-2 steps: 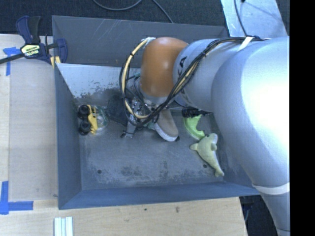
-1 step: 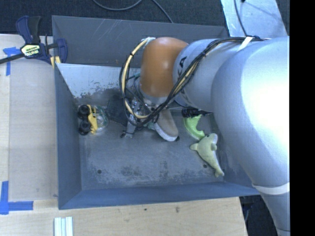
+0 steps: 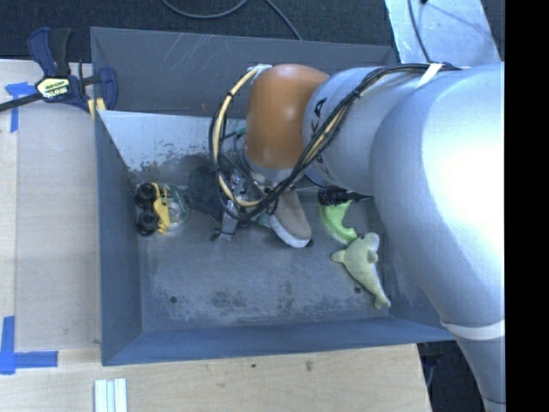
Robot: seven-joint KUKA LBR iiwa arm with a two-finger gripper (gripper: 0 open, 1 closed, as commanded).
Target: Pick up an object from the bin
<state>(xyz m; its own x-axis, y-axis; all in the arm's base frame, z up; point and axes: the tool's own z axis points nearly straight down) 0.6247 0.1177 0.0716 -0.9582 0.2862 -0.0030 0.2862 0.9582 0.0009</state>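
Seemingly nothing is lifted yet: the gripper (image 3: 228,221) sits low at frame centre, beside a dark lump (image 3: 199,192) on the bin (image 3: 257,303) floor; spread or pinching, I cannot tell.

You've got a grey bin (image 3: 257,294), a yellow-and-black toy (image 3: 153,209) at frame left, a bright green piece (image 3: 336,219) and a pale yellowish fish toy (image 3: 364,266) at right.

Five loose things sit in the one grey bin (image 3: 120,273), and here is the tally: one yellow-and-black toy vehicle (image 3: 153,208), one dark lump (image 3: 202,191) too murky to name, one tan-and-white shoe-like piece (image 3: 292,223), one bright green toy (image 3: 337,219), one pale dolphin-shaped figure (image 3: 364,264).
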